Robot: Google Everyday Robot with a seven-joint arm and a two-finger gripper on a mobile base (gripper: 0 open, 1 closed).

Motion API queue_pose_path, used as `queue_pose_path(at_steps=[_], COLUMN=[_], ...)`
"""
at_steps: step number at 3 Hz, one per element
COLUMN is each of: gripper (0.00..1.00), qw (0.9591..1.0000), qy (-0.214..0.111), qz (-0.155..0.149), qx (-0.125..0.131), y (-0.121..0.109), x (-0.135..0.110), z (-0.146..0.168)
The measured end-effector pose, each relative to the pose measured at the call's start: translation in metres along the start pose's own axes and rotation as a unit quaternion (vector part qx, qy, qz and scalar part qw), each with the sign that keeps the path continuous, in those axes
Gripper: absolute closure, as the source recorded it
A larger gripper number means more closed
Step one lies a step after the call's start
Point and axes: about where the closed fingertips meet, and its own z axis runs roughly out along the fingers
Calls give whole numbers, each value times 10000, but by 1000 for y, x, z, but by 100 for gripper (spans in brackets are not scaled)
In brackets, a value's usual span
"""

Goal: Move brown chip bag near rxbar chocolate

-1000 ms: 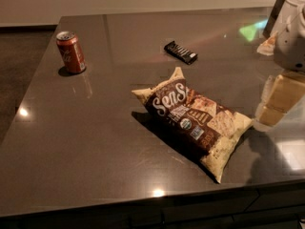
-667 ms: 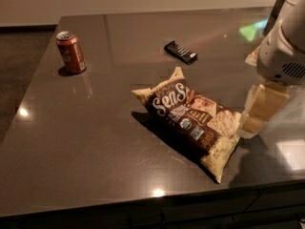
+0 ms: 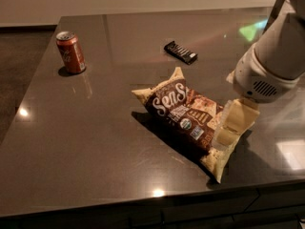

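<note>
The brown chip bag (image 3: 183,116) lies on the dark table (image 3: 109,142), near its front right, dark brown with white script and pale tan crimped ends. The rxbar chocolate (image 3: 180,52), a small black bar, lies farther back, apart from the bag. My gripper (image 3: 234,126) hangs from the white arm at the right and sits over the bag's right end, above the front crimped corner. I cannot see whether it touches the bag.
An orange-red soda can (image 3: 71,52) stands upright at the back left of the table. The table's front edge runs just below the bag. Dark floor lies to the left beyond the table.
My arm and gripper have moved left and down, from beside the bag's right end to over it. The bag, bar and can have not moved.
</note>
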Motion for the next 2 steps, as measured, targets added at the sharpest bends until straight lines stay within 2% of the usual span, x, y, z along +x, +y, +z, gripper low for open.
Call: queue_pose_path(at_steps=[2], gripper=[0], qw=[9993], qy=[-274], qz=[247], qx=[-104], y=[11], x=[-21], z=[35])
